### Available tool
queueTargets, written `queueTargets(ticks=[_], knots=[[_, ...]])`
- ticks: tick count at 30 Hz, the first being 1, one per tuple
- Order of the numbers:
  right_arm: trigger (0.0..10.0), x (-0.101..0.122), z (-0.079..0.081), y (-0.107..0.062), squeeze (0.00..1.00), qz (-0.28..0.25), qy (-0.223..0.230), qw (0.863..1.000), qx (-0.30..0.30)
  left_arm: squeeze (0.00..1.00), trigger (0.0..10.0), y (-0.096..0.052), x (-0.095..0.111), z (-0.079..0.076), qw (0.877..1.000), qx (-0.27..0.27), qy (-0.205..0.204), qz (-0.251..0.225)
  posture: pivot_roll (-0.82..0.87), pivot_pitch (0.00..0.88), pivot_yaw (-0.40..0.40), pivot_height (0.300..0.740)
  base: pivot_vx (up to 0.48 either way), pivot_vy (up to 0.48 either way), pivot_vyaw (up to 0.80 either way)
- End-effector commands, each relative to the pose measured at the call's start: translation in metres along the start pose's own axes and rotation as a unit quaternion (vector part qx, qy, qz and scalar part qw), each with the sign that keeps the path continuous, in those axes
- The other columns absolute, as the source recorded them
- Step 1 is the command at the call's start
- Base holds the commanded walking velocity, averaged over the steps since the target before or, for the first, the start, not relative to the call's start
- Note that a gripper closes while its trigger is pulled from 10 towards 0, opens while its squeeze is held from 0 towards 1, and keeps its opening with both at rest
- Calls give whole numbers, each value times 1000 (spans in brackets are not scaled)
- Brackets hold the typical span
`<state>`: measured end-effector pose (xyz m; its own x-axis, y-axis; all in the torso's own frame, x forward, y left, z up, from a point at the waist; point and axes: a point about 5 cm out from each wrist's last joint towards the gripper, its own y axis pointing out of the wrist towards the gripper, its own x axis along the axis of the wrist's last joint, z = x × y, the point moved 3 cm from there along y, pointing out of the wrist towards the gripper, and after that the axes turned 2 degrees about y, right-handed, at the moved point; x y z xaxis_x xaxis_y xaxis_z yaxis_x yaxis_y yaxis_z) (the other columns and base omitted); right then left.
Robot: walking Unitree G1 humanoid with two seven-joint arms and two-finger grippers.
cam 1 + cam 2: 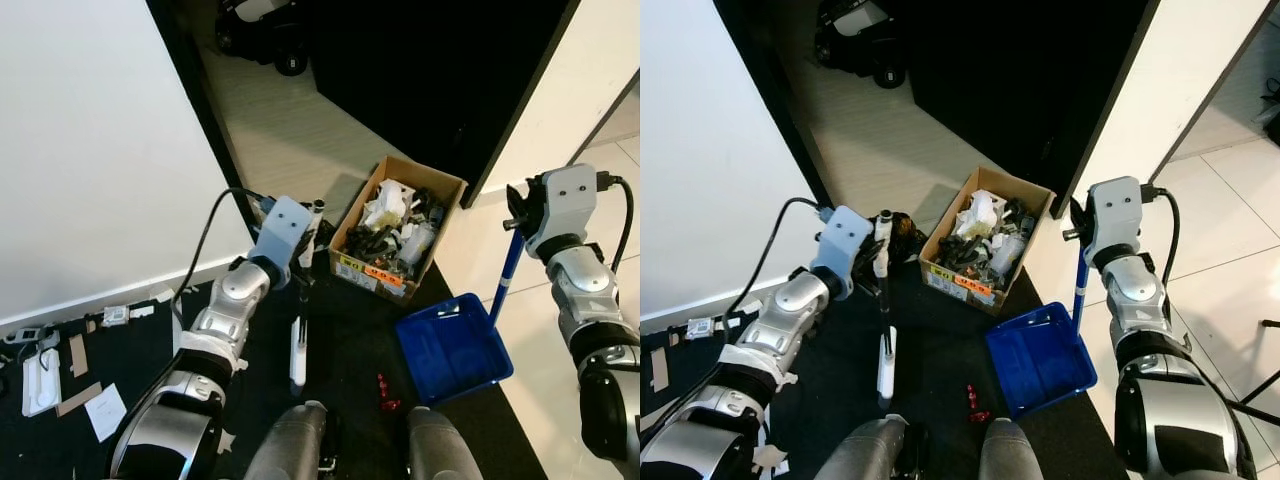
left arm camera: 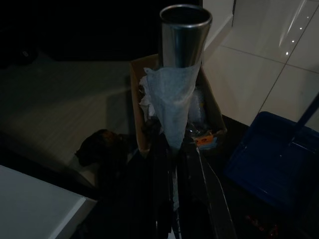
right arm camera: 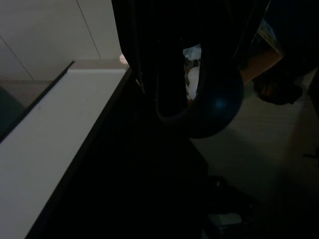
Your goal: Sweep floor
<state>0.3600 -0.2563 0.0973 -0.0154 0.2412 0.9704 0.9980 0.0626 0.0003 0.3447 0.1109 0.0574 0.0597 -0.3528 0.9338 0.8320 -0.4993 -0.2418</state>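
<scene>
My left gripper (image 1: 308, 232) is shut on the upper part of a broom's silver pole (image 2: 184, 30), which is wrapped in white tissue. The pole runs down to a white brush head (image 1: 297, 355) resting on the black mat (image 1: 340, 320). My right gripper (image 1: 517, 222) is shut on the blue handle (image 1: 506, 270) of a blue dustpan (image 1: 452, 345), which stands on the mat's right edge. The handle's round blue end (image 3: 214, 107) appears in the dark right wrist view. Small red bits of debris (image 1: 385, 392) lie on the mat between brush and dustpan.
An open cardboard box (image 1: 452, 190) full of rubbish stands just beyond the dustpan. Paper scraps (image 1: 103, 410) and small litter lie at the left by a white wall (image 1: 90, 150). A dark doorway (image 1: 400, 60) and a wheeled object are behind. Light tiles (image 1: 540, 400) lie right.
</scene>
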Motion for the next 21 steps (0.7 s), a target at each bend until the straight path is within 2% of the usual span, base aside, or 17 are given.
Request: queueTargets(ticks=[1, 3, 12, 14, 17, 19, 20, 21], knots=[[10000, 4, 1, 0, 0, -16, -6, 1000, 0, 0, 10000, -4, -17, -4, 999, -10, -6, 31, -5, 95, 49, 740, 0, 0, 0], [10000, 3, 2, 0, 0, -15, -6, 1000, -1, 0, 10000, -6, -22, 1, 999, -1, -9, 41, -6, 94, 48, 740, 0, 0, 0], [10000, 3, 3, 0, 0, -14, -5, 1000, -1, 0, 10000, -7, -24, 3, 999, 2, -10, 44, -5, 94, 47, 740, 0, 0, 0], [10000, 0, 7, -1, 0, -10, -3, 1000, 4, 0, 10000, -9, -26, 5, 999, 4, -11, 43, -1, 90, 40, 740, 0, 0, 0], [10000, -3, 11, -3, 0, -6, -2, 1000, 6, 0, 10000, -6, -26, -2, 999, -4, -20, 40, 2, 93, 39, 740, 0, 0, 0], [10000, -6, 13, -4, 0, -4, -1, 1000, 4, 0, 10000, -1, -25, -17, 999, -18, -26, 36, 1, 97, 40, 740, 0, 0, 0], [10000, -6, 13, -4, 0, -4, -1, 1000, 4, 0, 10000, -1, -25, -17, 999, -18, -26, 36, 1, 97, 40, 740, 0, 0, 0], [10000, -6, 15, -4, 0, -4, -1, 1000, 3, 0, 10000, 2, -23, -24, 999, -25, -32, 32, 1, 99, 40, 740, 0, 0, 0]])
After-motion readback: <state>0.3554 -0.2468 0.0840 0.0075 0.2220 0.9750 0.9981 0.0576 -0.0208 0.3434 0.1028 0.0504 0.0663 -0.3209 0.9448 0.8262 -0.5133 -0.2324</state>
